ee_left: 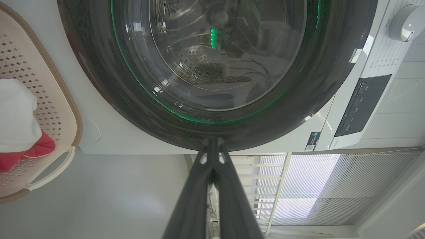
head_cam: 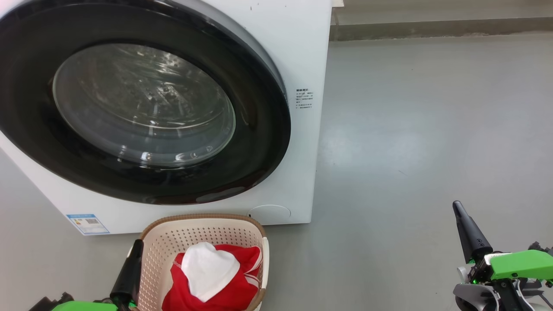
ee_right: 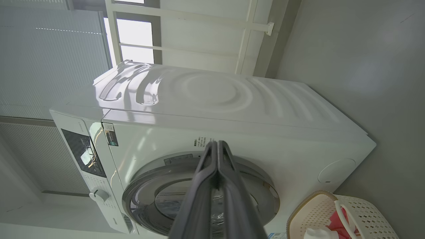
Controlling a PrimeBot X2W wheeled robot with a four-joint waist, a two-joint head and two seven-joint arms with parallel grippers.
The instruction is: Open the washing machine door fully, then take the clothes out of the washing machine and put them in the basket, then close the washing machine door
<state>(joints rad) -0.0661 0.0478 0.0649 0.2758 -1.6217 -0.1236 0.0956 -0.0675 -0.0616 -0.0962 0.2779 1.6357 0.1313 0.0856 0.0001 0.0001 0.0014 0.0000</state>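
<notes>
The head view took in both arms: the left fingers (head_cam: pixel 129 270) low, just beside the basket (head_cam: pixel 203 218), and the right fingers (head_cam: pixel 470 235) well apart from it over the grey floor (head_cam: pixel 410 129). It also caught a blue sticker (head_cam: pixel 88 223) on the washer (head_cam: pixel 302 43). The wrist views added one dial (ee_left: pixel 406 21) and one dark panel (ee_left: pixel 362 103), and each showed its own two fingers pressed together, holding nothing. The left wrist view added the perforated drum (ee_left: pixel 199 61) through the glass. The right wrist view added the washer's ribbed side (ee_right: pixel 215 89) and a window (ee_right: pixel 136 36) beyond. The one door (head_cam: pixel 263 129) lay shut against the front. The one basket stood on the floor below it, holding the clothes (head_cam: pixel 229 293) in a red and white heap. How many garments there were could not be told.
</notes>
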